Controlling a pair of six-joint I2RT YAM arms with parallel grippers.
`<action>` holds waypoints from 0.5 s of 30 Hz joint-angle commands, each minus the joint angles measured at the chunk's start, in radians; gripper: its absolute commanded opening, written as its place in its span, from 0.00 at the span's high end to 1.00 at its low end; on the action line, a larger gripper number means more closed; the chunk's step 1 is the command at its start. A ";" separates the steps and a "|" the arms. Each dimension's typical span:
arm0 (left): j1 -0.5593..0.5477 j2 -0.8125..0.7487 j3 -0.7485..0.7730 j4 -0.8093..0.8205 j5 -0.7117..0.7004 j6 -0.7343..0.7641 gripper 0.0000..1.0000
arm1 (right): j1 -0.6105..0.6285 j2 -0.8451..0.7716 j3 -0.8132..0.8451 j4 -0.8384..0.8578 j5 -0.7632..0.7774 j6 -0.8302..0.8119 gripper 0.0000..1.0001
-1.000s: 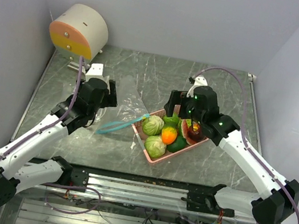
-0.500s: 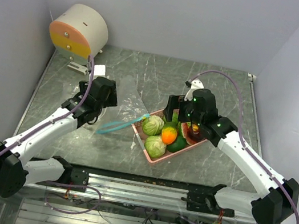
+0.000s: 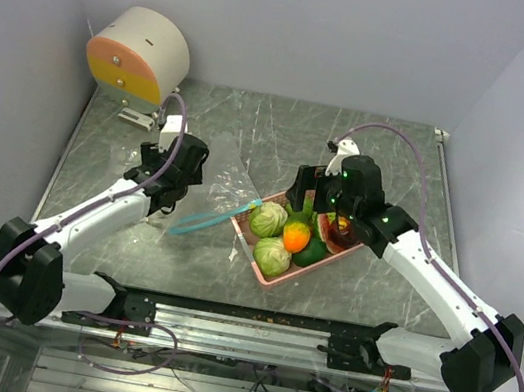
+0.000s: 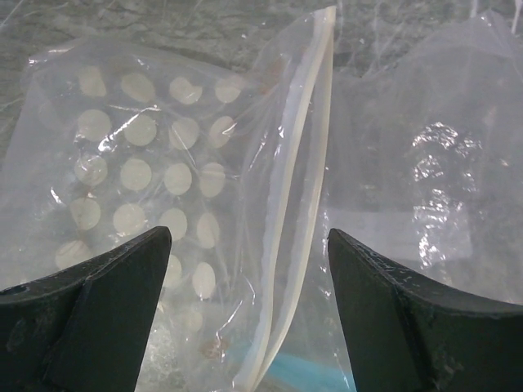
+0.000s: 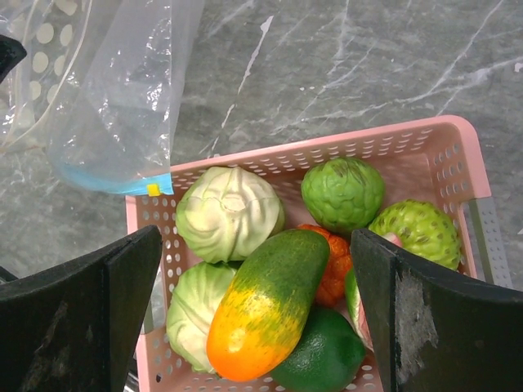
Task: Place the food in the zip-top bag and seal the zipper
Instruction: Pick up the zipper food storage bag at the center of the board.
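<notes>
The clear zip-top bag (image 3: 228,188) lies on the marble table, left of the pink tray (image 3: 283,279). Its teal zipper (image 3: 205,218) curves toward the tray. My left gripper (image 3: 176,196) is open right over the bag. In the left wrist view the bag (image 4: 139,163) and its pale mouth edge (image 4: 304,188) lie between my open left gripper (image 4: 249,245) fingers. My right gripper (image 3: 315,211) is open and empty above the tray. In the right wrist view the right gripper (image 5: 255,245) straddles the food: two cabbages (image 5: 229,212), a green-orange mango (image 5: 265,302), an orange (image 5: 335,269) and green fruits (image 5: 343,192).
A round white and orange drum (image 3: 140,55) stands at the back left corner. Pale walls close in the table on three sides. A metal rail (image 3: 250,321) runs along the near edge. The bag's teal corner (image 5: 114,180) lies just beside the tray rim (image 5: 327,147).
My left arm has stretched forward and brought its gripper down close over the bag. My right gripper has stayed almost still over the tray.
</notes>
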 commanded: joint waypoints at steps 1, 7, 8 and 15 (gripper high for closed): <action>0.016 0.041 -0.002 0.093 -0.066 -0.007 0.12 | -0.011 0.010 -0.041 0.032 -0.012 -0.014 0.00; 0.027 0.128 -0.007 0.183 -0.075 0.016 0.18 | -0.022 0.015 -0.066 0.044 -0.015 -0.015 0.00; 0.026 0.146 -0.004 0.191 -0.083 0.019 0.18 | -0.025 0.018 -0.068 0.044 -0.017 -0.014 0.00; 0.033 0.220 -0.004 0.235 -0.092 0.035 0.26 | -0.040 0.014 -0.099 0.061 -0.017 -0.001 0.00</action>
